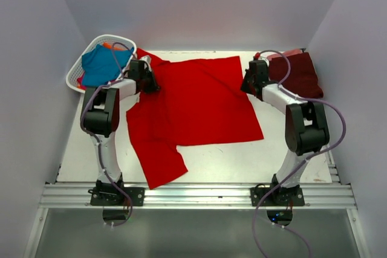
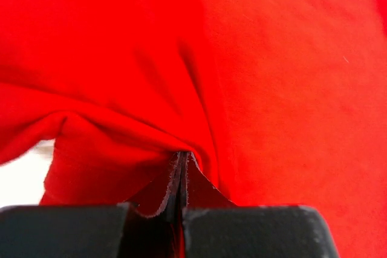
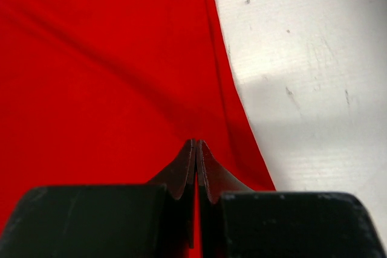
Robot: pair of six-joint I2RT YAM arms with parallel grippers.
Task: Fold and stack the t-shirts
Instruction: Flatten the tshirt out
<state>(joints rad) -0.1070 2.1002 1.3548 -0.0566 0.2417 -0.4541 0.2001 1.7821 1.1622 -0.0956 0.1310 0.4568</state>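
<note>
A large bright red t-shirt [image 1: 196,101] lies spread over the middle of the table, one sleeve reaching toward the front edge. My left gripper [image 1: 151,81] is shut on its far-left part; the left wrist view shows the jaws [image 2: 181,164] pinching a bunched fold of red cloth [image 2: 272,77]. My right gripper [image 1: 247,83] is shut on the shirt's right edge, the red cloth [image 3: 109,77] nipped between the closed tips [image 3: 196,149]. A dark maroon t-shirt [image 1: 296,74] lies folded at the far right. A teal blue t-shirt [image 1: 103,64] fills the basket, with a bit of orange [image 1: 107,45] behind it.
The white lattice basket [image 1: 75,77] stands at the far left corner, just beside my left arm. White tabletop [image 3: 314,58] shows right of the red shirt's edge. Grey walls close in the table on three sides. A metal rail [image 1: 199,194] runs along the front edge.
</note>
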